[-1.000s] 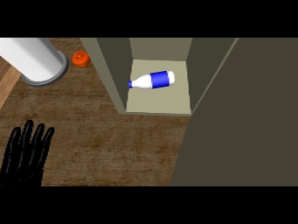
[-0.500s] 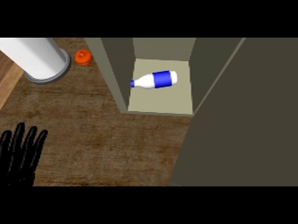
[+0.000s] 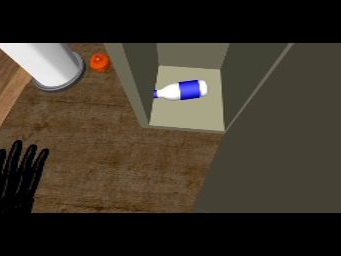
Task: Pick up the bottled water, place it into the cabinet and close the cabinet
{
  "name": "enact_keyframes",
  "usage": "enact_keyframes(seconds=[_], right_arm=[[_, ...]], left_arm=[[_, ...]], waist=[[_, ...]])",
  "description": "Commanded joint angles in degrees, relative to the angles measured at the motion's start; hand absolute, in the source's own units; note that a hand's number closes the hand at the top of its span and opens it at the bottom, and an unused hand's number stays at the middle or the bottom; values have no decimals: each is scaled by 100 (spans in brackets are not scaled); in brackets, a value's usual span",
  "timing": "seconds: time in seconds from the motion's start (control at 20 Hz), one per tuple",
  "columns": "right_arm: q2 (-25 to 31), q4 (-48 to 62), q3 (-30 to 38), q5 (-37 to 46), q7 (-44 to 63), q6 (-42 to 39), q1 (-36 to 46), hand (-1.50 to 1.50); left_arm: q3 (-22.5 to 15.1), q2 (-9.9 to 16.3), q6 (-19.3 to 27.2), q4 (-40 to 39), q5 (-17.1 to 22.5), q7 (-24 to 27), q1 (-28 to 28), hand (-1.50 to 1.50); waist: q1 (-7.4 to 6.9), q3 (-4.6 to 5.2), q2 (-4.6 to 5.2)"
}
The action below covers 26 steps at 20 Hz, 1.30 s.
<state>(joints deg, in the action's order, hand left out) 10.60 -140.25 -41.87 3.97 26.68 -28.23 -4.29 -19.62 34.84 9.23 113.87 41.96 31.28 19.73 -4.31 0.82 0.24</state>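
While open, left hand (image 3: 12, 177) rests — fingers up.

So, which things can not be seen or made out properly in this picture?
- Right robot hand: shows nowhere in the head view.
- Left robot hand: wrist and forearm cut off by the lower edge.
- Cabinet door: fills the view's right; its handle and outer edge lie outside the view.
- White cylinder: top cut off by the upper edge.
- Orange object: too small to identify.
- Bottled water: label too small to read.
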Motion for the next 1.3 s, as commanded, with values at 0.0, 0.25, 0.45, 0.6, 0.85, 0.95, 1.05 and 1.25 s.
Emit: enact_keyframes(seconds=[0.0,0.25,0.45,0.6,0.85,0.95,1.05,1.25], right_arm=[[-1007,625,-292,113,229,912,336,150],[-1009,847,-200,-289,144,900,322,150],[-1011,1192,-415,-1015,318,584,119,150],[-874,1473,-459,-1897,492,294,-89,150],[-1019,1592,-43,-2558,663,681,65,150],[-1019,1539,370,-2571,389,945,-109,150],[-1019,1328,614,-2477,252,1117,-119,150],[-1022,1385,1088,-2344,26,1504,-291,150]], left_arm=[[-35,8,-65,54,61,-30,96,-150],[67,55,-212,78,127,25,79,-150],[117,171,-370,99,164,-21,11,-150],[155,224,-500,141,191,0,-42,-150],[243,272,-557,60,232,2,6,-150],[267,279,-536,60,217,18,49,-150],[337,286,-556,32,264,38,73,-150],[392,276,-506,67,266,60,125,-150]], waist=[[-84,1,30],[-249,-5,113],[-417,1,219],[-609,-3,309],[-483,-10,217],[-374,-23,225],[-284,-17,189],[-156,-28,189]])
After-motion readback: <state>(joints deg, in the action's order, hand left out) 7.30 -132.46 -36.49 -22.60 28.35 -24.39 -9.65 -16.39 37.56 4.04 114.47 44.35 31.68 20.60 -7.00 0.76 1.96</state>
